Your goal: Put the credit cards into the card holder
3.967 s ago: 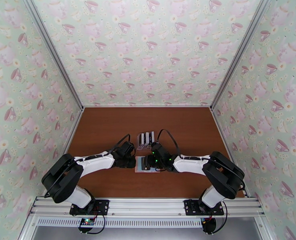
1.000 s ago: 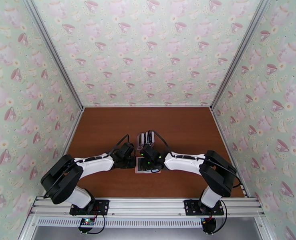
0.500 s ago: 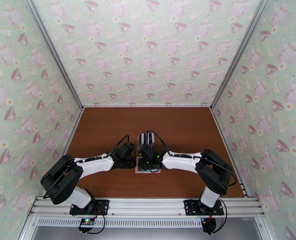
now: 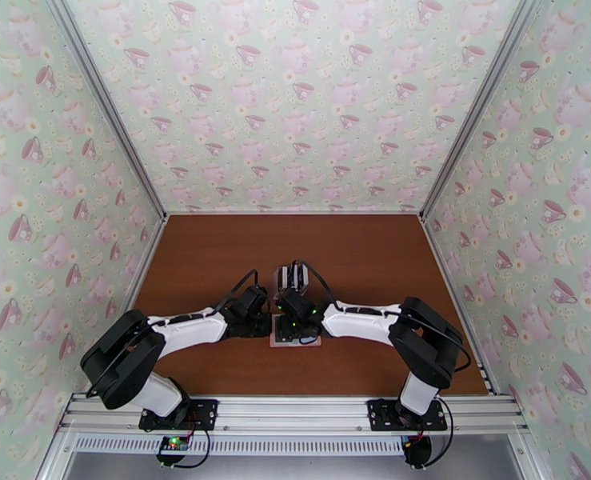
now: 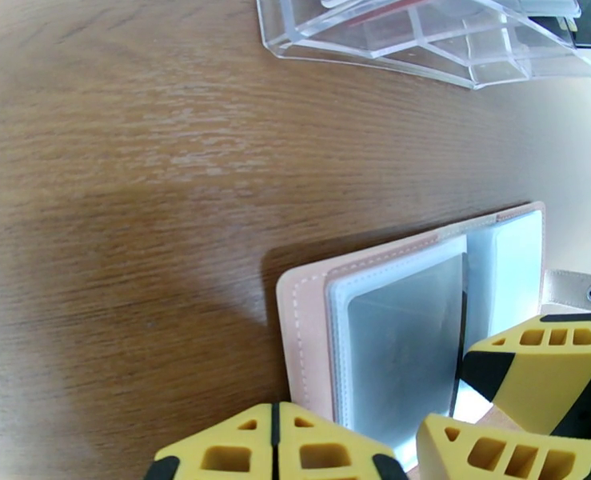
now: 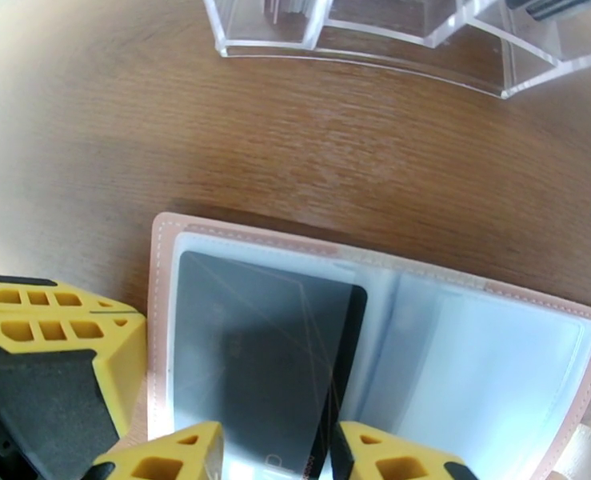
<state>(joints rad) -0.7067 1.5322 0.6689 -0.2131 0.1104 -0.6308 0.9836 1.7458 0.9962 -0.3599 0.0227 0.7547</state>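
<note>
Wallet (image 6: 375, 266) open, one black card (image 6: 271, 354) inside; left claw (image 5: 275, 450) together, right claw (image 6: 279, 454) apart.

- I can read no word, brand or number anywhere in my views.
- The black card (image 6: 263, 346) lying in the pink card holder (image 6: 163, 234) carries faint marks near its lower edge, between my right gripper's fingertips (image 6: 275, 458); they are too small and blurred for me to make out.
- The snap tab (image 5: 575, 290) of the holder bears no lettering I can see.
</note>
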